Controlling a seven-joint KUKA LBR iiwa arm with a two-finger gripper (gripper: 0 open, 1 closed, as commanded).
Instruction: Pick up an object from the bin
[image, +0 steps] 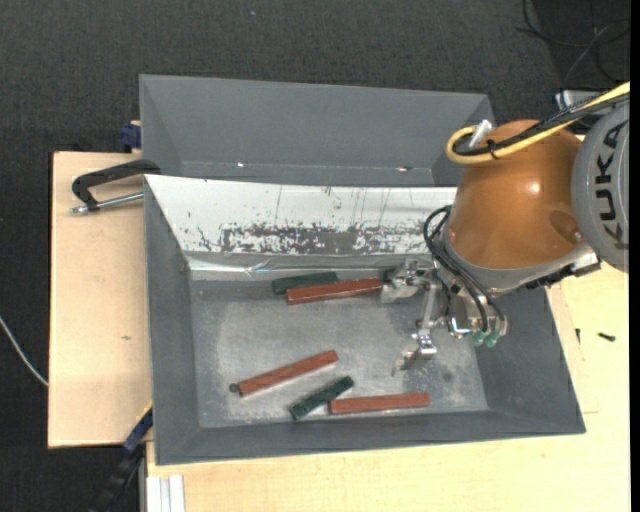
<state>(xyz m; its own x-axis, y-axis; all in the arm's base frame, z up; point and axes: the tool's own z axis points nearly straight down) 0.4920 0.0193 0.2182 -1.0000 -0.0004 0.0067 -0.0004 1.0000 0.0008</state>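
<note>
Farthest left of the claw (424, 348), in the bin (168, 350), a slanted brown stick (286, 373) lies well apart. Closer in, a dark green bar (321, 396) sits right against the end of a level brown stick (379, 403). That level stick looks the nearest pick, just left and toward the front wall from the claw, its long axis running left to right. I cannot tell whether the claw is wide or narrow.
</note>
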